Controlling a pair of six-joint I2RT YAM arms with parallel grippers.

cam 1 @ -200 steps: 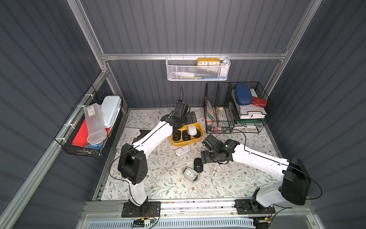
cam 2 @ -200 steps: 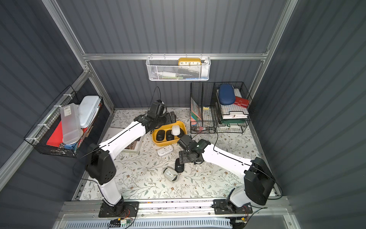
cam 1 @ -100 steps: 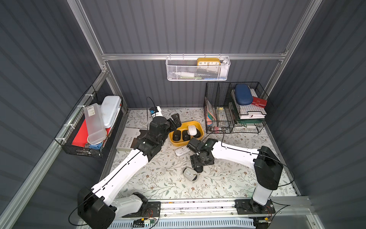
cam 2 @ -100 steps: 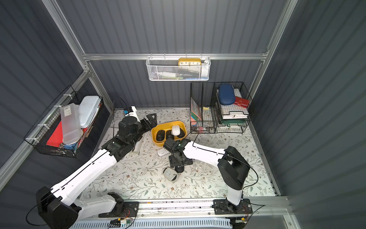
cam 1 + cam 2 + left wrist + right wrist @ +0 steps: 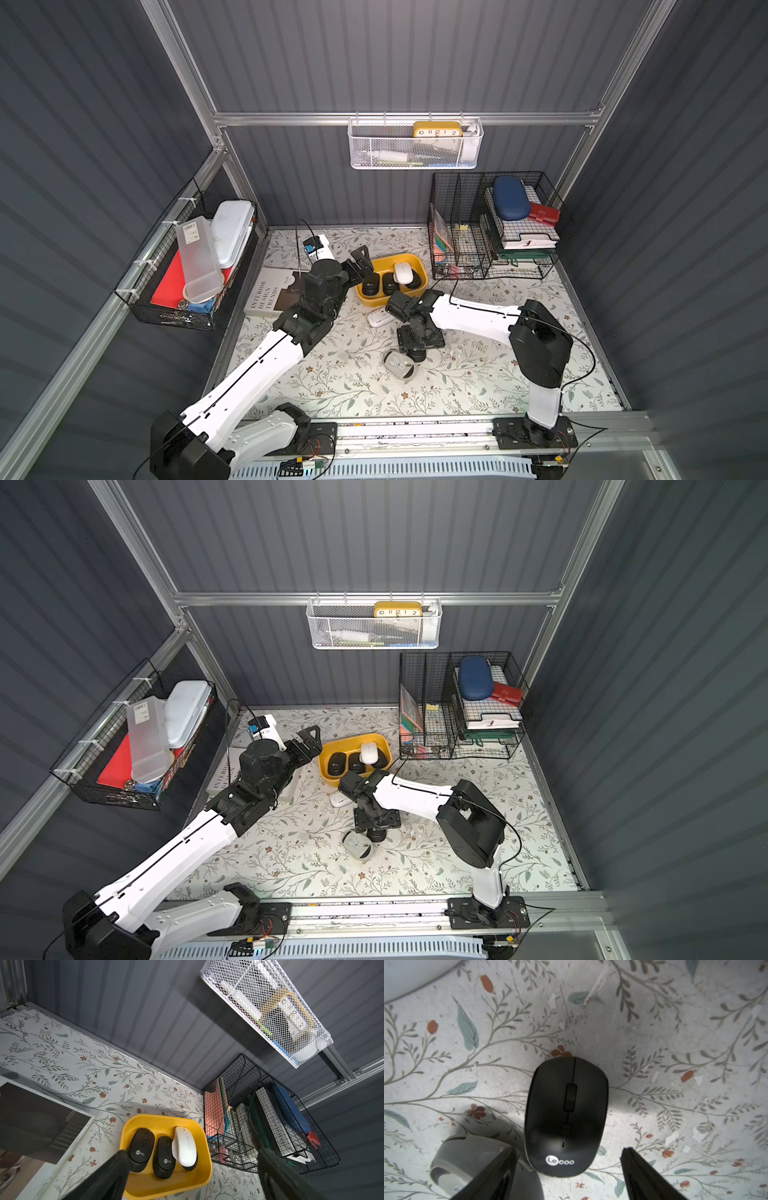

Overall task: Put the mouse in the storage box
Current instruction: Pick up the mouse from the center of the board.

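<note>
You get soft, even overhead light in both top views: the floral counter (image 5: 478,374) reads bright, the grey walls (image 5: 104,124) dim at nine and three o'clock. In the right wrist view, shadow pools over the black mouse (image 5: 566,1113); the right pincer (image 5: 569,1150) is blurred. The left wrist view bows straight lines at its edges.

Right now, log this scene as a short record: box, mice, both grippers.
storage box: yellow tub on the table
box contents: boxed black mice, boxed white mouse
right gripper: open, jaws either side of the black mouse on the table, gaps on both sides
left gripper: open, empty, near the storage box
other mice outside box: grey mouse beside the black mouse; loose white mouse
</note>
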